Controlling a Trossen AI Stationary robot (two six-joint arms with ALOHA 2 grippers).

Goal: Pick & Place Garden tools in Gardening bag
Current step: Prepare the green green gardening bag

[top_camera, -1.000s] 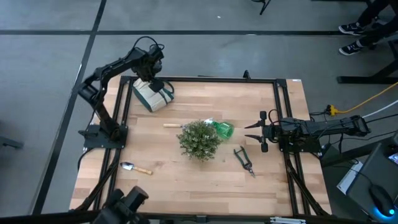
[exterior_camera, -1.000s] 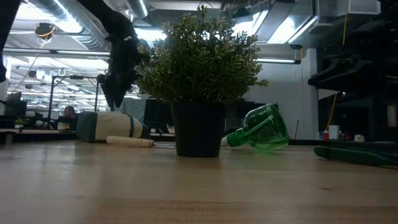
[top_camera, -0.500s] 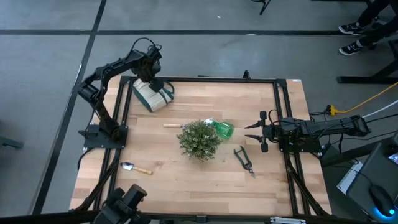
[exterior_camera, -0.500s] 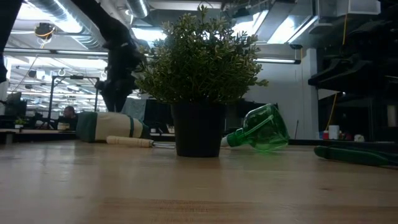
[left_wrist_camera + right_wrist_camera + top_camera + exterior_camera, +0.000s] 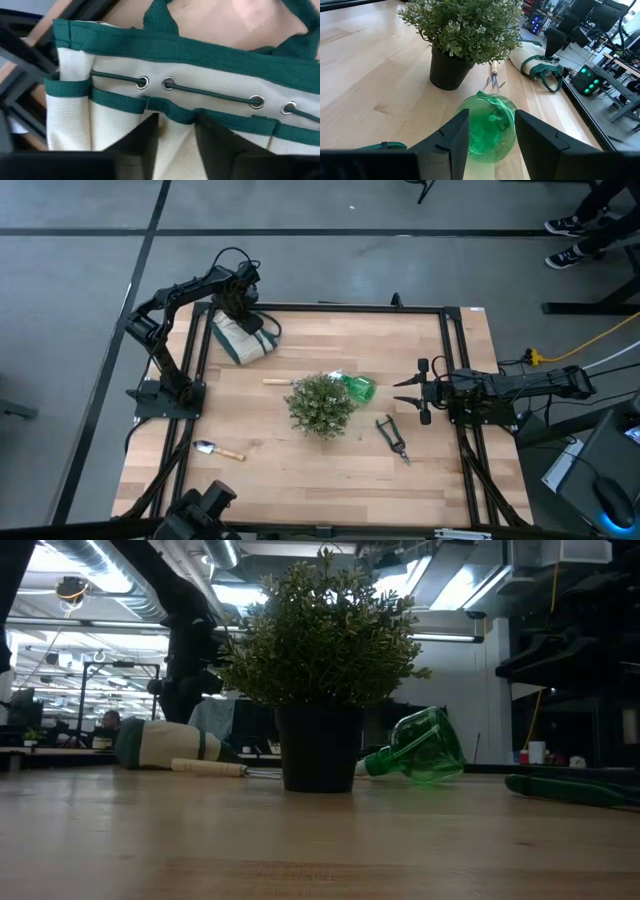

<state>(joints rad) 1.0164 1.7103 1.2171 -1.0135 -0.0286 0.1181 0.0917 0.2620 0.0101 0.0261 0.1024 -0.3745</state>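
Note:
The cream gardening bag (image 5: 240, 340) with dark green trim lies on its side at the table's far left, with its handles (image 5: 266, 330) toward the right. My left gripper (image 5: 240, 308) stands over it, shut on its cloth (image 5: 177, 135). The pale wooden-handled piece (image 5: 277, 381) lies left of the plant. The green plastic tool (image 5: 358, 388) lies right of the plant. The dark shears (image 5: 392, 438) lie at the near right and the trowel (image 5: 218, 450) at the near left. My right gripper (image 5: 412, 392) is open and empty at the right edge. My left gripper comes at the bag from above, pointing down. Its two fingers (image 5: 145, 142) stand on the cream side wall just under a pocket's green trim (image 5: 172, 111), with cloth between them. How many layers it holds cannot be told. The bag rests on the table.
The round bushy plant in a black pot (image 5: 321, 404) stands mid-table between the tools. The table's black frame rail (image 5: 200, 340) runs close beside the bag. Open wood lies along the near edge and at the far right.
My left gripper has come down a little toward the bag. The bag has stayed about where it was and has slumped from a boxy shape into a rounder one. My right arm has kept still.

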